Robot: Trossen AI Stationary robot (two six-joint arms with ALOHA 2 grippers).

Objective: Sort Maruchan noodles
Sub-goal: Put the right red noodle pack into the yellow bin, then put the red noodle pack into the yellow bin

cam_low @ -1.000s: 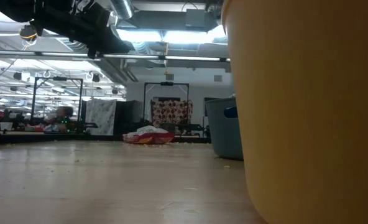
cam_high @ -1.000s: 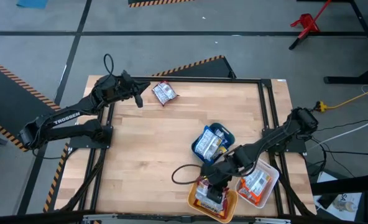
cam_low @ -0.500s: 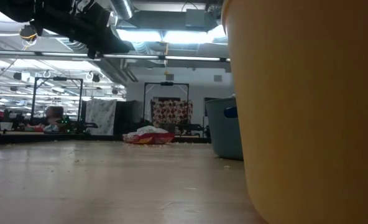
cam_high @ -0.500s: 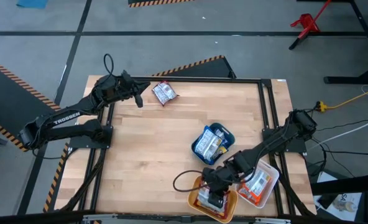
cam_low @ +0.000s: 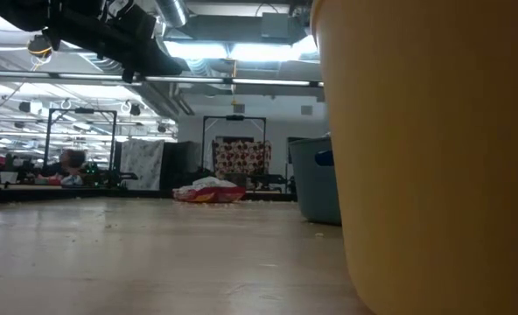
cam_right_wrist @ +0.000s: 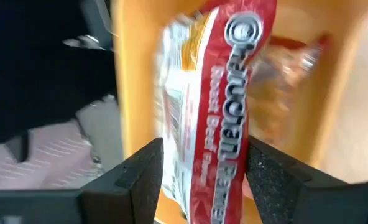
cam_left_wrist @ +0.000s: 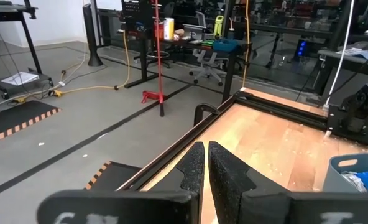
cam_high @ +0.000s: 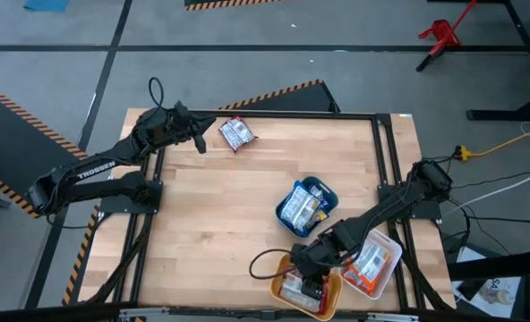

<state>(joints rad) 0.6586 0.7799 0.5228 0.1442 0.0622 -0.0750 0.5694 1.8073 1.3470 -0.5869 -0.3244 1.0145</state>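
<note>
My right gripper [cam_high: 303, 284] hangs over the orange tray [cam_high: 329, 307] at the table's near edge, pointing steeply down. A red-and-white Maruchan packet [cam_right_wrist: 212, 106] stands lengthwise between its parted fingers [cam_right_wrist: 143, 177], blurred, above another packet lying in the tray. My left gripper [cam_high: 199, 136] waits shut and empty at the far left corner [cam_left_wrist: 202, 168]. One more packet [cam_high: 236, 133] lies flat on the wood beside it. Blue-and-white packets fill the blue tray [cam_high: 323, 190], and orange ones lie in the white tray [cam_high: 388, 268]. My right gripper has the red-and-white packet's long edges [cam_right_wrist: 171, 155] beside its two fingers. Whether the fingers touch them, I cannot tell. The fingers come from above, slanting down, and lie along the packet, whose far end points into the orange tray.
The three trays cluster at the near right. In the low view the orange tray's wall [cam_low: 434, 157] fills the right side, with the blue tray [cam_low: 316, 179] behind it. Bare wood [cam_high: 211, 215] spreads over the table's left and middle. A dark frame [cam_high: 386, 152] edges the table.
My right gripper has sunk toward the orange tray and drifted slightly toward the near edge, carrying the red-and-white packet lower over the tray. The left arm has kept still.
</note>
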